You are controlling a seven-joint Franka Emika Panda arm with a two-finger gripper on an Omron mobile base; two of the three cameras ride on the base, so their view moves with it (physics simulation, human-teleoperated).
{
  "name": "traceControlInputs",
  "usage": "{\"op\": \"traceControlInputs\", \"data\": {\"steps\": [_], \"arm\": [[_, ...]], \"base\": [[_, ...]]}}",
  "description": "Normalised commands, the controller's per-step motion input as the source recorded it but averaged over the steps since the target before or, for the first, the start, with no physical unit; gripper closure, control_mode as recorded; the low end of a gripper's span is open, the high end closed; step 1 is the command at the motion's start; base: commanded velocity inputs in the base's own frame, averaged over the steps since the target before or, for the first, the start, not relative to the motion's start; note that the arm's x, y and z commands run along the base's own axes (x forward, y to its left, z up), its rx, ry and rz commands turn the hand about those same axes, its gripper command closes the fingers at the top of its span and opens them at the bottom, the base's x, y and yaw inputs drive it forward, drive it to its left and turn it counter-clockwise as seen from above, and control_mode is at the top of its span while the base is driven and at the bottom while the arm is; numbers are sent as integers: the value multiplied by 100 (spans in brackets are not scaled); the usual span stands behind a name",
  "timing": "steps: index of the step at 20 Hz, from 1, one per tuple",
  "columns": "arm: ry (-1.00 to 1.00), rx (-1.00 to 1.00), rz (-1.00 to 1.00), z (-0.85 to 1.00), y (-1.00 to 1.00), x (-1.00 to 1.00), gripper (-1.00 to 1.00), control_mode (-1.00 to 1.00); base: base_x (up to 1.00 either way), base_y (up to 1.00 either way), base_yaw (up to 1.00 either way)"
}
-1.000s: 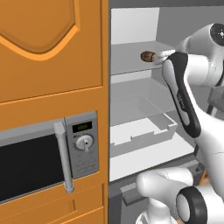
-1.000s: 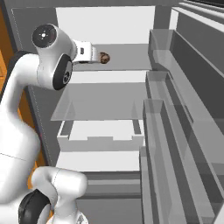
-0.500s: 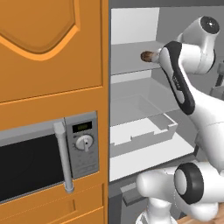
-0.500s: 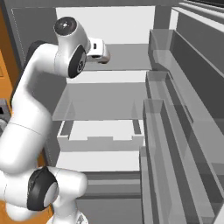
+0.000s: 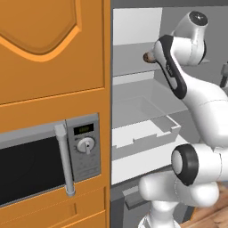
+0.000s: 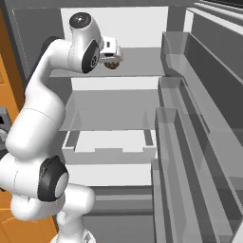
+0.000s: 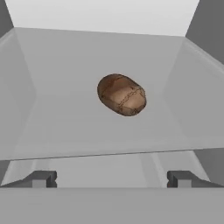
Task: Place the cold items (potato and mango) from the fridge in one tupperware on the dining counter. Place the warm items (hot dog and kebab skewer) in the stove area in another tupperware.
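A brown potato [image 7: 121, 94] lies on the fridge's upper shelf [image 7: 65, 118], ahead of my gripper [image 7: 111, 179]. The gripper is open, its two dark fingertips [image 7: 41, 179] wide apart on the near side of the potato, with nothing between them. In the right base view the hand [image 6: 110, 47] hangs right at the potato [image 6: 113, 65], slightly above it. From the left base view only a bit of potato [image 5: 146, 57] peeks out behind the arm. The mango, hot dog, kebab skewer and tupperware are out of view.
The shelf's glass front edge [image 7: 109, 153] crosses just ahead of the fingertips. Below are a lower shelf and a white drawer [image 6: 109, 147]. Door shelves [image 6: 190, 123] line the right side. An orange cabinet [image 5: 53, 44] and microwave [image 5: 40, 164] stand to the left.
The arm has risen and swung, carrying the hand to the right until it is at the potato. The jaws stayed open and the potato has not moved.
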Motion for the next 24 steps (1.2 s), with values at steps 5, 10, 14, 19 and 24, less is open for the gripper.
{"op": "traceControlInputs", "data": {"steps": [5,10,14,19,24], "arm": [[0,0,0,-10,-2,43,-100,-100],[0,0,0,-10,-2,42,-100,-100],[0,0,0,-12,-3,42,-100,-100],[1,0,1,-13,-7,41,-100,-100],[0,0,1,-6,-9,42,-100,-100]], "base": [[0,0,0],[0,0,0],[0,0,0],[0,0,0],[0,0,0]]}}
